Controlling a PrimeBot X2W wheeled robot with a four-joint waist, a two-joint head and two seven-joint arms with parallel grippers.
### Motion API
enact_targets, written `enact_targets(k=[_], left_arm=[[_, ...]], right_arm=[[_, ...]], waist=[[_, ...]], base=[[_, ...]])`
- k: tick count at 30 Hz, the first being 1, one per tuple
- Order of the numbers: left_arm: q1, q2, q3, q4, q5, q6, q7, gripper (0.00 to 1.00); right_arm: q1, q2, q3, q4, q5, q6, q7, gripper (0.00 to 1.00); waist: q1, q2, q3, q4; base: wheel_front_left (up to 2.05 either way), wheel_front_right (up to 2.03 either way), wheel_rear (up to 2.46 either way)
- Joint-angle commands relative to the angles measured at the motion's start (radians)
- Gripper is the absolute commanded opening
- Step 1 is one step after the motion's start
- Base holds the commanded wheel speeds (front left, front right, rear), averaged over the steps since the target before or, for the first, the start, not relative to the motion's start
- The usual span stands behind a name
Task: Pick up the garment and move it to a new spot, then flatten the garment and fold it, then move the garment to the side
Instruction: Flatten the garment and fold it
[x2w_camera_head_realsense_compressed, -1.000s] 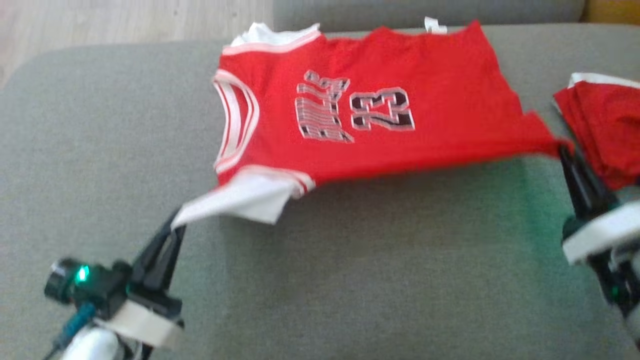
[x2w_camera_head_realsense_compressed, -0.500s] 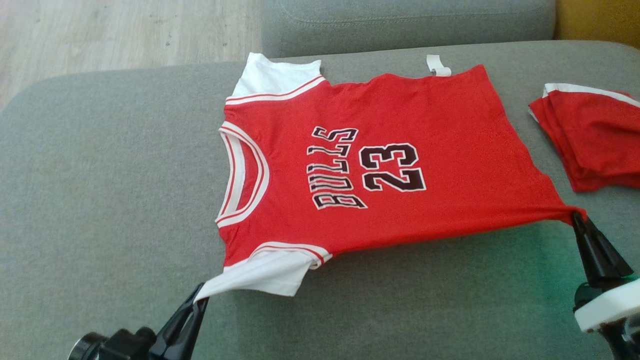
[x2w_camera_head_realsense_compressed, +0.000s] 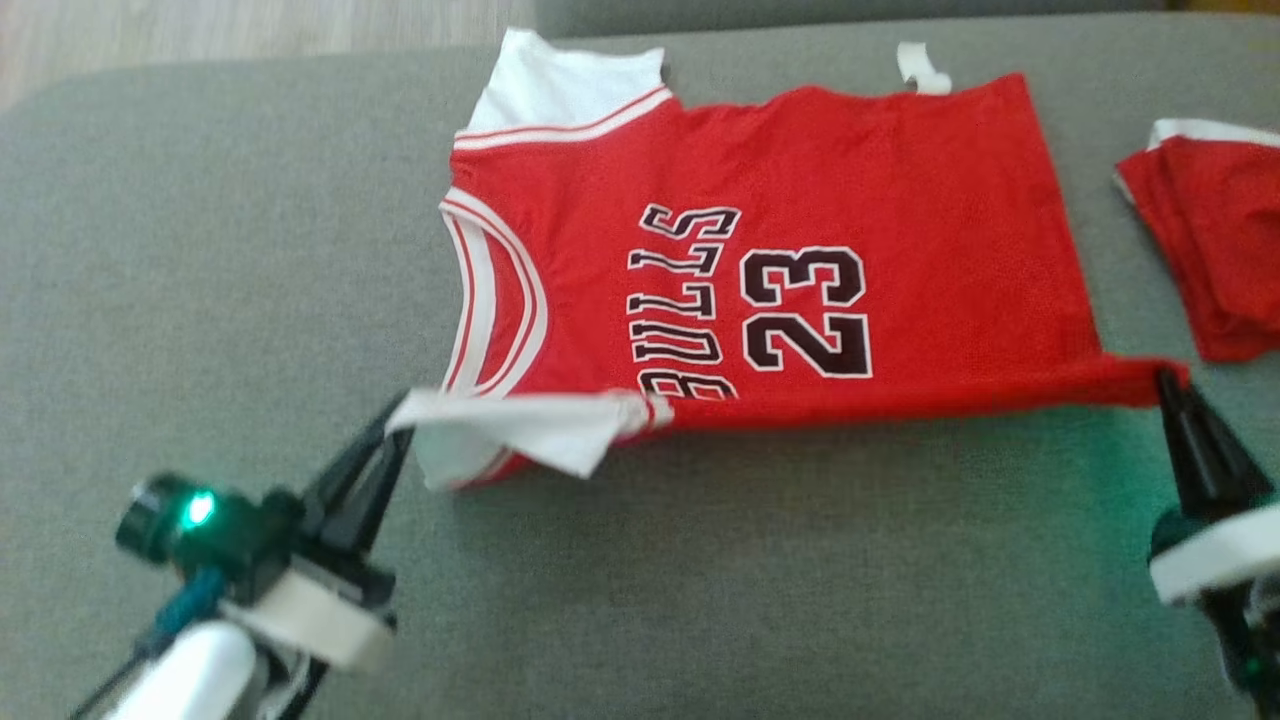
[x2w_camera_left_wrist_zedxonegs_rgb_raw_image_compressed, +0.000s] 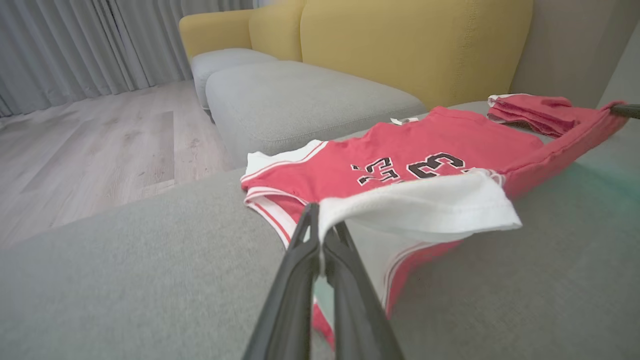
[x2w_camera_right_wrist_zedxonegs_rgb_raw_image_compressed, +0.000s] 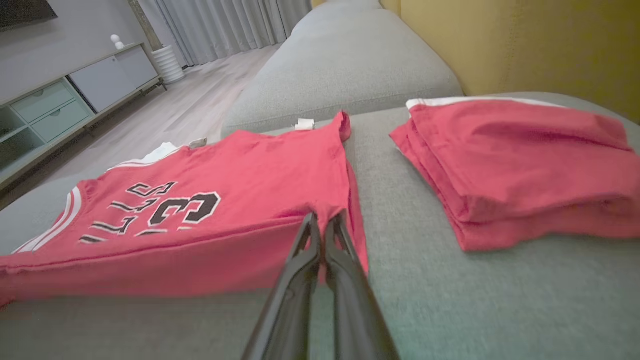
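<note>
Now left end effector (x2w_camera_head_realsense_compressed: 399, 427) and right end effector (x2w_camera_head_realsense_compressed: 1166, 380), clamping garment (x2w_camera_head_realsense_compressed: 880, 170), lifted its edge.

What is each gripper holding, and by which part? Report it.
The jersey: left gripper on the edge of the near sleeve, right gripper on the near hem corner.

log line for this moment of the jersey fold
jersey: near edge raised, rest flat on cushion | left pincer: shut on white sleeve | right pincer: shut on hem corner | folded red pile: apart, to right
</note>
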Motion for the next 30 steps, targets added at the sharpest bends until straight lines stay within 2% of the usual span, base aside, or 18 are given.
enact_targets(k=[1,11,21,22,23,24,25,30], left_arm=[[-0.083,0.019,0.046,-0.006,0.013,-0.01,-0.004,0.0],[-0.401,-0.035,0.023,0.206,0.068,-0.093,-0.031,0.0],[-0.572,-0.094,-0.035,0.427,0.09,-0.13,-0.083,0.0],[-0.583,-0.1,-0.04,0.452,0.09,-0.132,-0.088,0.02],[-0.592,-0.106,-0.045,0.476,0.087,-0.133,-0.091,0.25],[-0.599,-0.112,-0.049,0.497,0.086,-0.134,-0.094,0.63],[-0.604,-0.118,-0.049,0.515,0.087,-0.134,-0.099,1.0],[-0.535,-0.164,-0.015,0.552,0.04,-0.101,-0.115,1.0]], right_arm=[[-0.061,-0.028,0.001,-0.023,-0.012,-0.001,0.004,0.0],[-0.268,-0.012,0.027,0.07,-0.046,-0.001,0.056,0.0],[-0.372,0.01,0.065,0.159,-0.049,-0.001,0.057,0.0],[-0.379,0.014,0.069,0.166,-0.049,-0.001,0.052,0.15],[-0.385,0.017,0.073,0.174,-0.048,-0.001,0.045,0.47],[-0.391,0.021,0.075,0.181,-0.049,-0.001,0.037,1.0],[-0.395,0.026,0.075,0.187,-0.05,-0.001,0.024,1.0],[-0.376,0.048,0.076,0.198,-0.047,-0.001,-0.031,1.0]], waist=[[-0.0002,-0.0001,0.032,0.006],[-0.0002,-0.0001,0.142,0.005],[-0.0002,-0.0001,0.193,0.004],[-0.0002,-0.0001,0.195,0.003],[-0.0002,-0.0001,0.196,0.003],[-0.0002,-0.0001,0.196,0.002],[-0.0002,-0.0001,0.194,0.001],[-0.0002,-0.0001,0.159,-0.004]], base=[[0.0,0.0,0.0],[0.0,0.0,0.0],[0.0,0.0,0.0],[0.0,0.0,0.0],[0.0,0.0,0.0],[0.0,0.0,0.0],[0.0,0.0,0.0],[0.0,0.0,0.0]])
